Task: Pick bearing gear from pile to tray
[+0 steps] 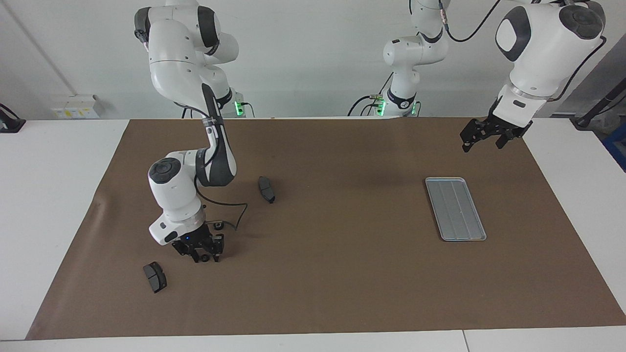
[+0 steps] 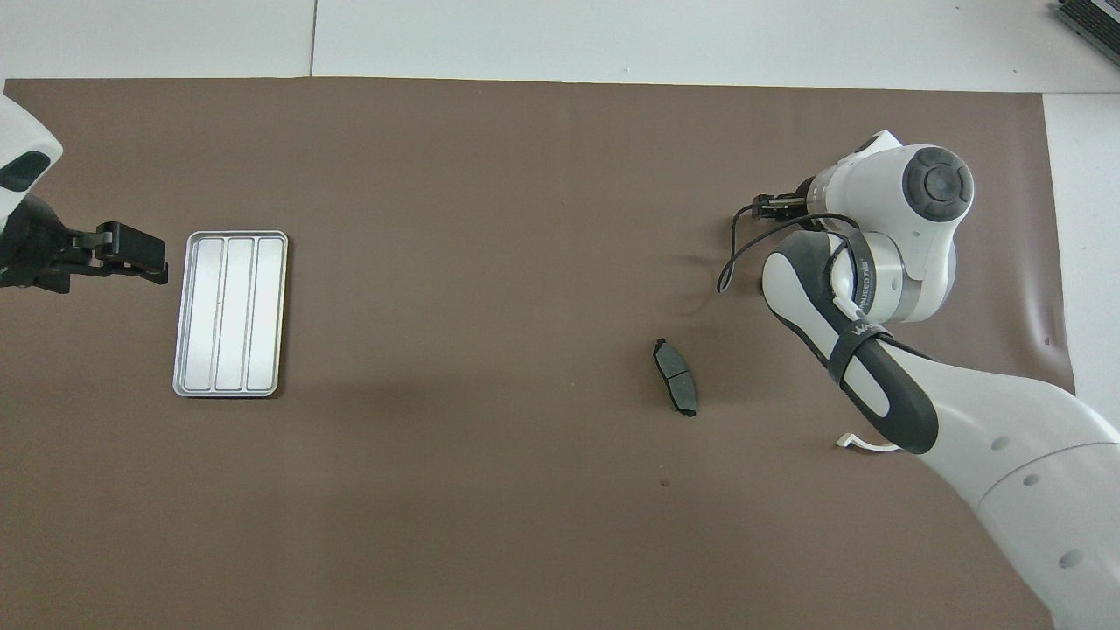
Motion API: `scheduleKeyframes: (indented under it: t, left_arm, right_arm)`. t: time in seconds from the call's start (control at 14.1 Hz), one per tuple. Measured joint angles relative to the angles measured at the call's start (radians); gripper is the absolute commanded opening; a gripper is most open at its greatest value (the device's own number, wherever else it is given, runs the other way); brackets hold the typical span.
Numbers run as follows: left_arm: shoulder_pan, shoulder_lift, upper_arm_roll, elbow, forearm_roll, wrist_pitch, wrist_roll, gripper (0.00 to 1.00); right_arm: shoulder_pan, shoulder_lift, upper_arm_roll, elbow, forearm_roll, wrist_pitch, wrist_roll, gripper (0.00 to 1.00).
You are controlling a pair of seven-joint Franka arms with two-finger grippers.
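Facing view: right end effector [image 1: 203, 255] low on desk [image 1: 342, 274] at pile, part open. Left end effector [image 1: 484, 137] open, waits above mat.
Overhead view: tray [image 2: 231, 313] toward left arm's end; pad [image 2: 675, 377] loose.

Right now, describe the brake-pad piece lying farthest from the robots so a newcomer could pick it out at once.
Start at the brown mat covering the table and go to the right arm's end, where the right gripper is low over the mat. The dark grey brake-pad piece lies flat beside it, alone. The other pad lies nearer to the robots.
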State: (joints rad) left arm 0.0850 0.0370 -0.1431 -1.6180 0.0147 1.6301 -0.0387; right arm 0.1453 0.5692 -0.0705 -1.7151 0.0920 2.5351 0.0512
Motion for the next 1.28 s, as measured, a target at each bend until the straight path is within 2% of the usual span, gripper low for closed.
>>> scheduleKeyframes:
  t: [0.14, 0.36, 0.5, 0.64, 0.78, 1.28]
  left_arm:
    - [0.003, 0.000, 0.004, 0.000, -0.011, 0.010, 0.039, 1.00]
    - [0.010, 0.000, 0.007, 0.000, -0.039, 0.053, 0.051, 1.00]
    - [0.011, 0.000, 0.007, -0.001, -0.040, 0.064, 0.052, 1.00]
    - [0.011, 0.000, 0.007, -0.001, -0.040, 0.064, 0.052, 1.00]
    - [0.011, 0.000, 0.007, -0.003, -0.040, 0.064, 0.053, 1.00]
    - [0.011, 0.000, 0.007, -0.011, -0.041, 0.064, 0.053, 1.00]
  right_arm:
    - [0.000, 0.000, 0.000, 0.000, 0.000, -0.001, 0.000, 0.59]
    - [-0.002, 0.000, 0.000, 0.000, 0.000, -0.002, 0.000, 0.43]
    - [-0.007, 0.000, -0.002, 0.001, -0.001, -0.004, 0.000, 0.28]
    - [-0.007, -0.001, -0.002, 0.002, -0.001, -0.005, 0.000, 0.07]
    - [-0.007, -0.007, -0.001, 0.003, -0.001, -0.020, 0.000, 0.00]
    - [-0.007, -0.007, -0.001, 0.015, 0.000, -0.058, 0.000, 0.00]
